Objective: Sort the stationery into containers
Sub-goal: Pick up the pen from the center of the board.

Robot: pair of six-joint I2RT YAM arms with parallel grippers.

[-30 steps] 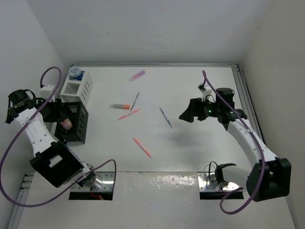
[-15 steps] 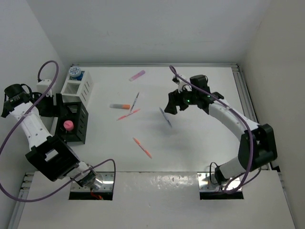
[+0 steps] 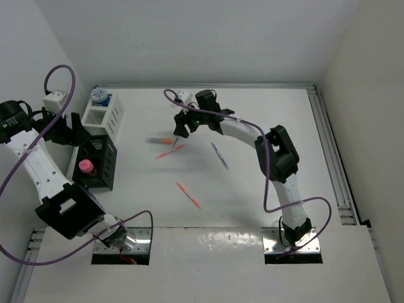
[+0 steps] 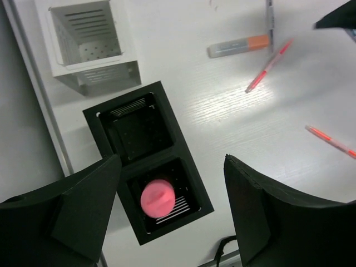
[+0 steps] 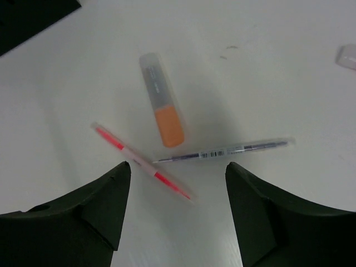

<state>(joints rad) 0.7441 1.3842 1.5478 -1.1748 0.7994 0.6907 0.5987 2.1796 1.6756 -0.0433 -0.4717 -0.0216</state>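
Bright overhead light; soft shadows; glare patch on table [image 4: 278, 114]; wrist-view foreground blurred.

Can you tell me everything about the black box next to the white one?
The black box looks like plastic, with thin slits cut in its walls. It has two square compartments in a row, open at the top. One is empty. The other holds a pink-capped bottle standing upright. The box sits flat on the white table, close beside the white box. Whether the two boxes touch cannot be told.
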